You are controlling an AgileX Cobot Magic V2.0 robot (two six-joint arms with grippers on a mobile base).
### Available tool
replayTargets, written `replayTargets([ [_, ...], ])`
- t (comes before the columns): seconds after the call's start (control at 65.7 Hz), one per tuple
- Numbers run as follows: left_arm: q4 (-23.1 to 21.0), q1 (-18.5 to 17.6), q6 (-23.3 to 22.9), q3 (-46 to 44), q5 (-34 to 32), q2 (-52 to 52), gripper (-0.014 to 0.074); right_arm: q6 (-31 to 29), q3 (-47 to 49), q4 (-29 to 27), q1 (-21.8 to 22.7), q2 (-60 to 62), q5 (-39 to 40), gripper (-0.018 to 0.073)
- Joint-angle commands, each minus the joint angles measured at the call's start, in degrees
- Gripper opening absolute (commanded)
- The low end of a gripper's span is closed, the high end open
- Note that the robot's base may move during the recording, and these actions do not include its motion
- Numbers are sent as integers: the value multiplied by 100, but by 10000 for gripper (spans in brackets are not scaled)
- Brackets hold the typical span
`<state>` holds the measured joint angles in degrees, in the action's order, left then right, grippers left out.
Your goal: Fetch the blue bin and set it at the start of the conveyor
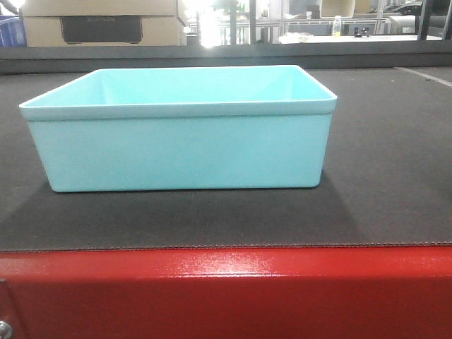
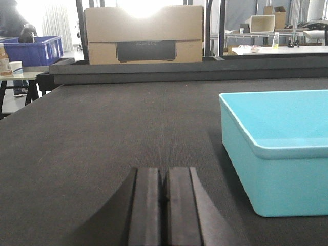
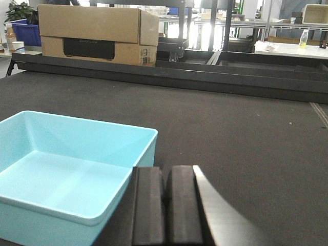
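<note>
One blue bin (image 1: 180, 152) sits upright on the belt (image 1: 388, 176), just behind its red frame (image 1: 226, 293). Both end effectors, left (image 2: 164, 205) and right (image 3: 168, 205), are clenched empty beside the bin.

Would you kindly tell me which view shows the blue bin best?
The exterior front-facing view: the whole blue bin sits centred on the conveyor belt. The left wrist view shows only its left end; the right wrist view crops its left side.

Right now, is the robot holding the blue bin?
No. Both grippers, left and right, are shut on nothing; the bin sits free on the belt.
</note>
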<state>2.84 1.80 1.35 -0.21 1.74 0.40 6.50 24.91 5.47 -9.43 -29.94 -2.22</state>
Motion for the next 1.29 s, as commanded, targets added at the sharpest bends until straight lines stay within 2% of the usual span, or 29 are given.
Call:
replayTargets([
  [0.0,-29,27,22,21,-278,-40,-111,-46,-10,49,33,39,148,-162],
  [0.639,-29,27,22,21,-320,-40,-111,-46,-10,49,33,39,148,-162],
  [0.761,-29,27,22,21,-320,-40,-111,-91,-39,242,33,52,114,-162],
  [0.837,-29,27,22,21,-320,-40,-111,-549,-64,-181,60,227,-179,-162],
  [0.928,-29,27,22,21,-320,-40,-111,-1059,-293,-692,341,636,-264,-162],
  [1.157,-29,27,22,21,-320,-40,-111,-1059,-1502,-1137,1409,2113,-241,-162],
  [1.278,-29,27,22,21,-320,-40,-111,-1059,-2192,-1174,1678,2851,-241,-162],
])
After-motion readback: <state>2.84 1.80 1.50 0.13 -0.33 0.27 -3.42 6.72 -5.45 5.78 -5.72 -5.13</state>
